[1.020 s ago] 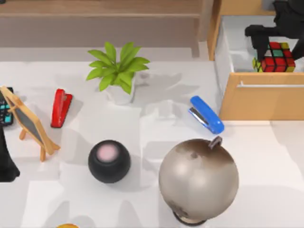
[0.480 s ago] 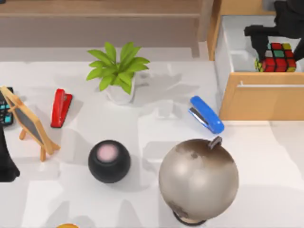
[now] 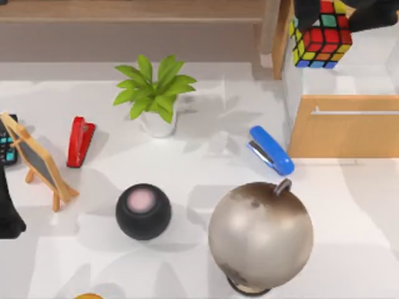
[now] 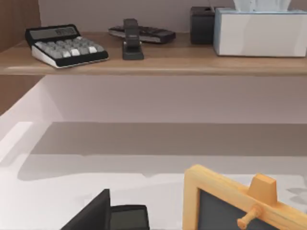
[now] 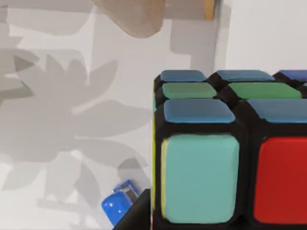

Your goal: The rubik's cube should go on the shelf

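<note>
Holding the rubik's cube (image 3: 321, 34) tight, the right gripper (image 3: 324, 15) hangs up high over the open drawer (image 3: 343, 128), beside the shelf (image 3: 131, 11). I think it should slide across slowly, keep the cube flat, and let go only when it sits on the board. The left arm (image 3: 7, 215) rests by the table's left edge.

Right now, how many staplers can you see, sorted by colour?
Red stapler: 1, on the table at the left.
Blue stapler: 1, on the table beside the drawer cabinet.
Dark stapler: 1, on the shelf, in the left wrist view.
Total: 3
</note>
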